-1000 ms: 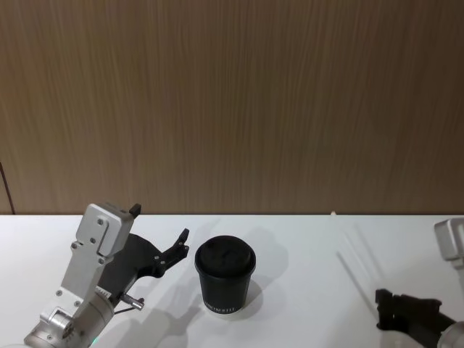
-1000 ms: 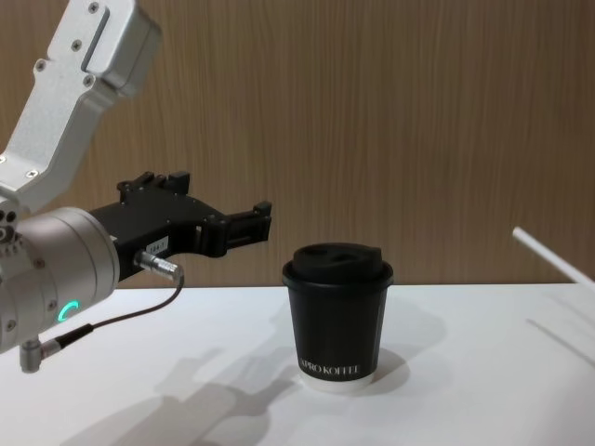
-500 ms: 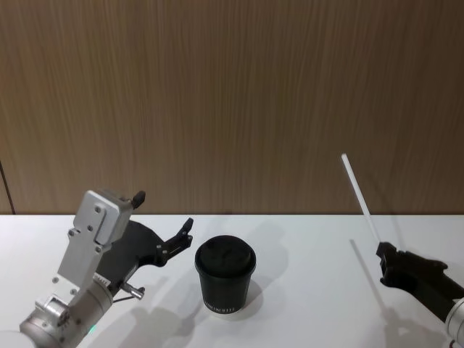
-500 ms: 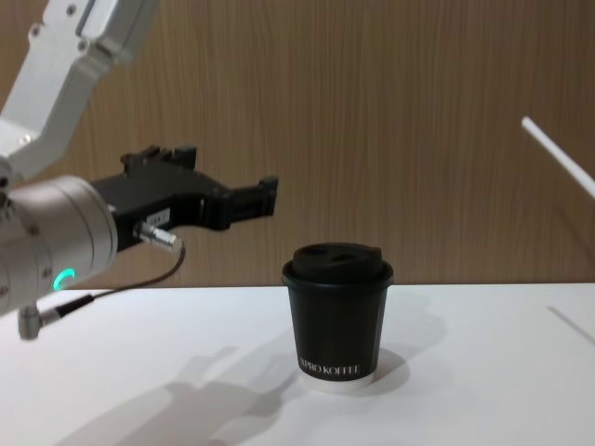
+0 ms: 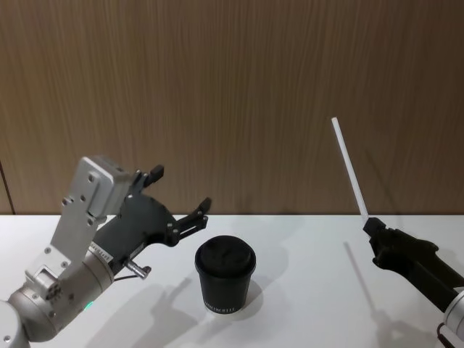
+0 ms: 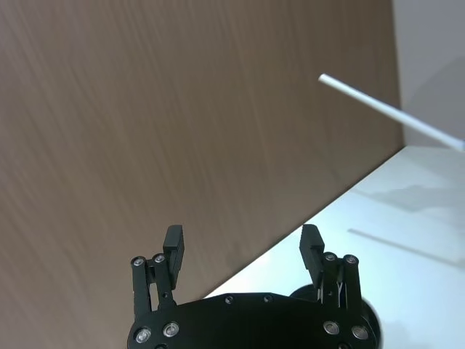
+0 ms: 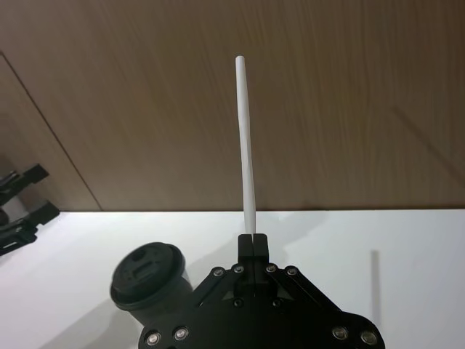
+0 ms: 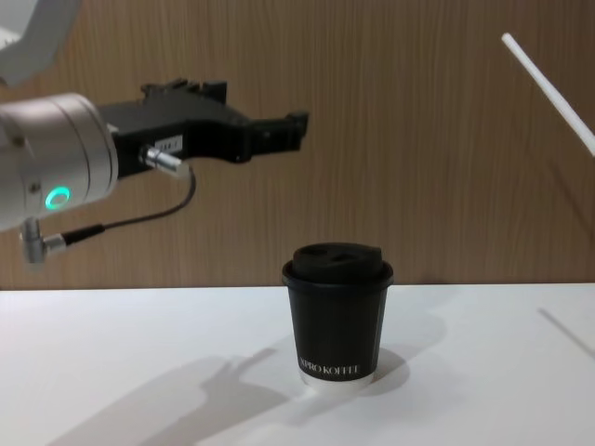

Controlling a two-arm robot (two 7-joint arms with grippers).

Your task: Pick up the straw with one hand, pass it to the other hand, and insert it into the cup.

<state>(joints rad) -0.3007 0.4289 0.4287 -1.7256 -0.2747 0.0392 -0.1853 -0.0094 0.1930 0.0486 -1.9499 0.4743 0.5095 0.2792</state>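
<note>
step: handover | right end effector [image 7: 252, 238] pinches straw [image 5: 348, 165] at its lower end, high, well right of cup [image 5: 225, 279] | left end effector [image 6: 242, 236] spread, above-left of cup | advice: left should grip mid-straw before right lets go

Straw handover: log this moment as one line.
right gripper: shut on straw, held aloft | left gripper: open, empty, high left of cup | cup: lidded, upright, straw not yet inserted
</note>
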